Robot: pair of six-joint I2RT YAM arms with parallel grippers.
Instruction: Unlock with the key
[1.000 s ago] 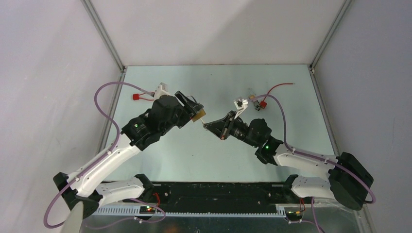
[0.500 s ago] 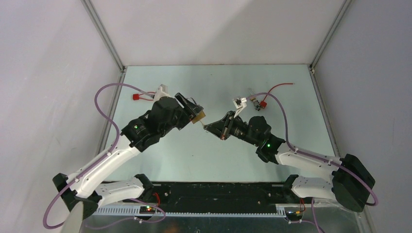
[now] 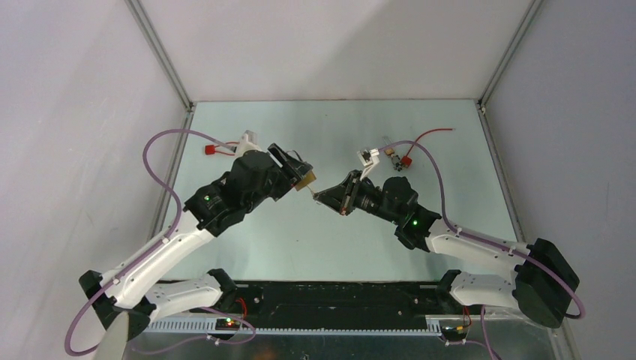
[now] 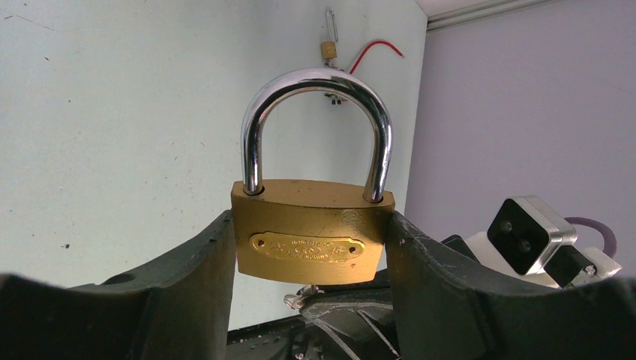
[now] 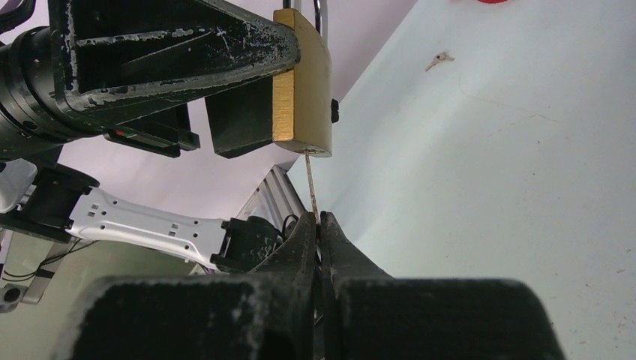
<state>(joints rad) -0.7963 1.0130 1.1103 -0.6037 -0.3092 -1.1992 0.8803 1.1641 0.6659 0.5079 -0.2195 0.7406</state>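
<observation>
Right wrist: key [image 5: 311,184] near-vertical, tip up, meeting padlock [image 5: 304,82] underside.

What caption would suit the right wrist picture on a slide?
The right fingers pinch the key, its tip touching the underside of the padlock held in the left fingers.

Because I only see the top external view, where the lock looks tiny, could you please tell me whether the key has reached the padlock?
Observer: Yes; the right wrist view shows the thin silvery metal key touching the underside of the brass padlock.
Operator: Is the shackle open?
Observer: No; the left wrist view shows both legs of the curved chrome shackle seated in the body.
Operator: How is the lock gripped?
Observer: The left pincer clamps the body's two sides.
</observation>
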